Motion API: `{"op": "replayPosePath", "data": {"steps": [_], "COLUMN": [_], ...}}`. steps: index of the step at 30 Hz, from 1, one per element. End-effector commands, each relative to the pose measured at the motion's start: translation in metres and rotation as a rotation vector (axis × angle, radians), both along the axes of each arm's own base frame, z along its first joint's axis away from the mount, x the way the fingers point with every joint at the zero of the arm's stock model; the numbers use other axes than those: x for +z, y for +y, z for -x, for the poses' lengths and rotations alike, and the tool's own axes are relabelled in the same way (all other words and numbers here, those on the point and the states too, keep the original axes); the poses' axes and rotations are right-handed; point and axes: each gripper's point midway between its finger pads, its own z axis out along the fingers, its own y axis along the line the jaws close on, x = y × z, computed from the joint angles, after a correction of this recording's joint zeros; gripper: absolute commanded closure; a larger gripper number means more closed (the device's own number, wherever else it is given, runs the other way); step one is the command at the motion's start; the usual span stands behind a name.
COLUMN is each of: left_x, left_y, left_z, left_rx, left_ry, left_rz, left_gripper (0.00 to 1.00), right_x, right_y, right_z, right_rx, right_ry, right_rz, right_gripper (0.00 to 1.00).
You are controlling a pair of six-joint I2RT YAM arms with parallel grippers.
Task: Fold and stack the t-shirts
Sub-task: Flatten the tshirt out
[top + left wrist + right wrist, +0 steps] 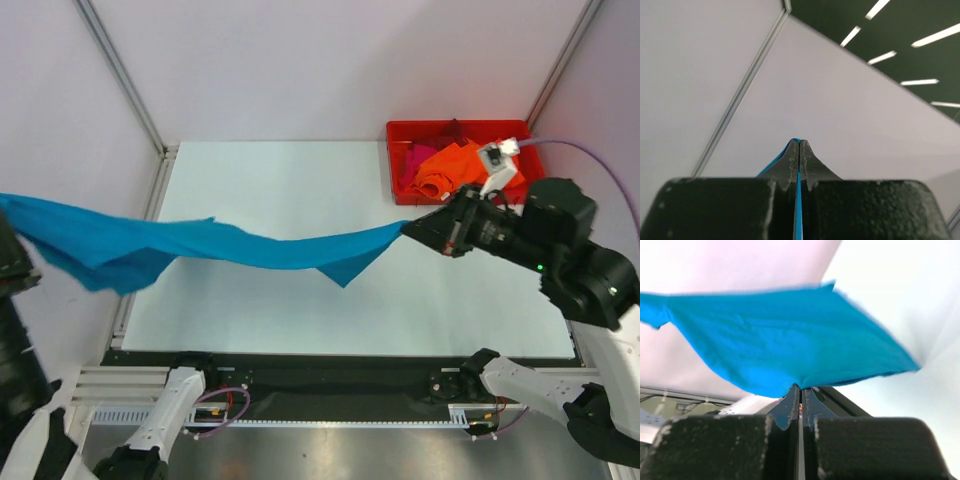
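My left gripper (799, 142) sits out past the left edge of the table (300, 330), raised high, its wrist camera facing a pale wall panel. Its jaws are pressed together on a thin edge of the teal-blue t-shirt (200, 245), and a blue sliver of cloth shows in the seam between the fingers.

My right gripper (412, 228) reaches in from the right over the right part of the table. It is also clamped tight on an edge of the same shirt, with the cloth fanning away from its tips in the right wrist view.

The teal-blue t-shirt hangs in the air between my two grips, stretched from left to right across the middle of the table. It is bunched and wider toward the left and narrows to a strip toward the right. One pointed corner droops near my right gripper, and I cannot tell whether its tip touches the table.

Farther back, in the far right corner of the table, stands the red bin (400, 135). A crumpled orange t-shirt (450, 168) lies inside it, with a magenta-pink t-shirt (414, 158) just to its left.
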Motion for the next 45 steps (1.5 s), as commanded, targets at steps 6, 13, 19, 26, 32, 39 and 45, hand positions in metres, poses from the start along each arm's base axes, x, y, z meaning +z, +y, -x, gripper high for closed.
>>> {"op": "replayPosePath", "data": {"steps": [6,13,19,26,32,39,45], "left_x": [0.102,0.098,0.012,-0.181,-0.354,-0.369,-0.375], "left_y": [-0.016,-0.036,-0.051,-0.03,0.01,0.0,0.002], "left_z": [0.07,-0.042,-0.183,-0.347,-0.478,-0.58,-0.611], "left_rx": [-0.092,-0.163,-0.193,-0.094,-0.194,-0.46,-0.478], "left_ry": [-0.327,-0.221,-0.004,0.361,0.594,0.53,0.54], "left_rz": [-0.107,-0.11,-0.095,-0.087,0.023,0.055,0.068], "left_gripper": [1.0,1.0,1.0,1.0,1.0,1.0,1.0], "right_x": [0.088,0.087,0.019,-0.129,-0.218,-0.245,-0.272], "right_y": [-0.039,-0.026,0.009,0.009,0.019,0.031,0.023], "right_z": [0.038,-0.025,-0.135,-0.272,-0.374,-0.444,-0.484], "right_rx": [-0.059,-0.213,-0.276,-0.323,-0.309,-0.282,-0.287], "right_ry": [-0.202,-0.172,-0.124,0.025,0.041,0.038,0.079], "right_rz": [-0.163,-0.086,-0.004,0.102,0.153,0.122,0.107], "right_gripper": [1.0,1.0,1.0,1.0,1.0,1.0,1.0]}}
